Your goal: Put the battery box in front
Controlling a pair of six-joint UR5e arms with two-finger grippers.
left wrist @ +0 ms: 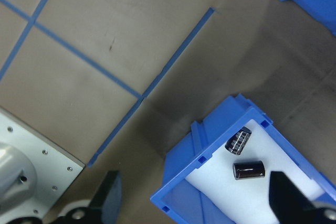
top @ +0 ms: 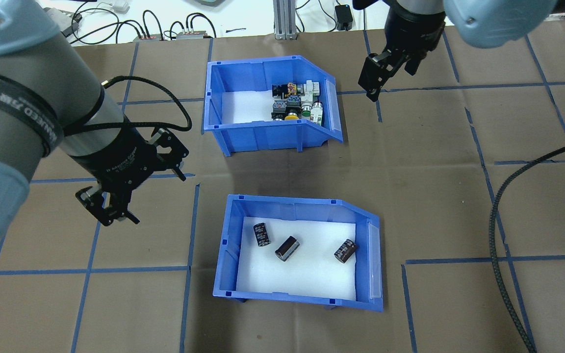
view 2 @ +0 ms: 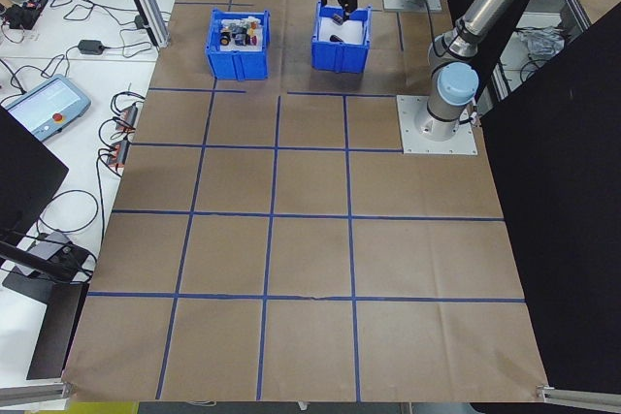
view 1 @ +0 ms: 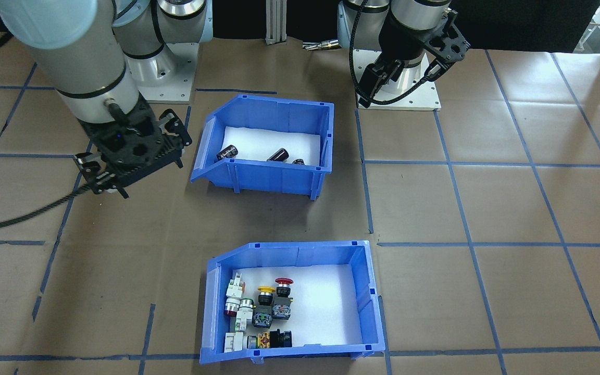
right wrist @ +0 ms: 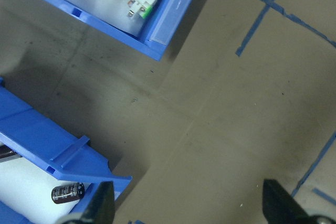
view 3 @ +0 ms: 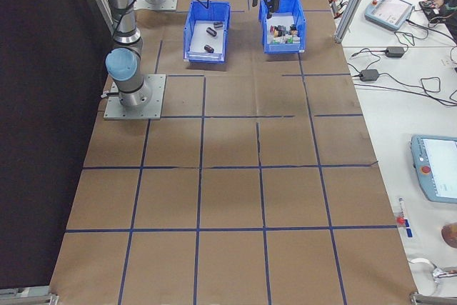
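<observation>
The battery box (top: pixel 302 208), a blue bin with a white pad and three dark cells, sits on the robot's side of the table; it also shows as the battery box (view 1: pixel 274 109). The other blue bin, with coloured switches (top: pixel 268 68), stands beyond it, on the operators' side. My left gripper (top: pixel 111 213) hangs open and empty to the left of the battery box, clear of it; its wrist view shows that box's corner (left wrist: pixel 210 156). My right gripper (top: pixel 375 81) hovers open and empty to the right of the switch bin.
Brown paper with blue tape lines (top: pixel 459 196) covers the table. A black cable (top: pixel 498 220) runs along the right side. The arm base plates (view 1: pixel 399 99) lie behind the battery box. Power strips and cables (top: pixel 165 34) lie past the far edge.
</observation>
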